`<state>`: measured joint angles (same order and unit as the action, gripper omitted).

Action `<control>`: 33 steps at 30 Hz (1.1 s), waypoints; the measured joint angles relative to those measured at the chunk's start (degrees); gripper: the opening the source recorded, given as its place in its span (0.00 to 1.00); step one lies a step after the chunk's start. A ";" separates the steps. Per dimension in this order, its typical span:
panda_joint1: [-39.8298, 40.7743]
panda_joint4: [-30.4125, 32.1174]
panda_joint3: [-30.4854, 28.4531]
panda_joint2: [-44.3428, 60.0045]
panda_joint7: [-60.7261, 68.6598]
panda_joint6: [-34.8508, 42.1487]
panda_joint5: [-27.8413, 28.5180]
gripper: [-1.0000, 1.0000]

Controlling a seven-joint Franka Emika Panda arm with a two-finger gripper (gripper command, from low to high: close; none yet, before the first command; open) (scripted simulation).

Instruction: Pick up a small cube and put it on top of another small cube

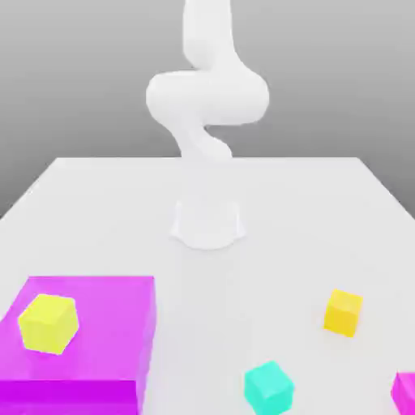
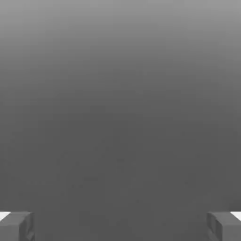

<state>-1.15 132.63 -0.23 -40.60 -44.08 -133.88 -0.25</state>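
Exterior view: teal cube (image 1: 268,387) on table (image 1: 284,211); gripper (image 2: 120,226) spread, empty.

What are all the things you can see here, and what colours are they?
Teal cube: one, turquoise, on the table near the front, between the big block and the amber cube.
Amber cube: one, orange-yellow, on the table toward the exterior view's right.
Lemon-yellow cube: one, greenish yellow, on top of the big magenta block.
Big magenta block: one, magenta, front at the exterior view's left.
Magenta piece: one, cut off at the front right corner.
Table: one, white.
Robot arm: one, white, at the back.
Claw: one, grey fingers wide apart, holding nothing.
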 joint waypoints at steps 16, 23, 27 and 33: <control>-5.75 5.39 0.35 33.60 11.26 -13.38 -1.55 0.50; -7.36 7.73 1.36 48.12 14.80 -19.20 -0.36 0.50; -7.96 8.30 1.49 56.41 15.64 -23.38 1.08 0.50; -8.28 6.94 1.17 64.51 15.51 -29.60 1.55 0.00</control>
<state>-9.44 139.56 0.94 23.91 -28.58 -163.48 1.30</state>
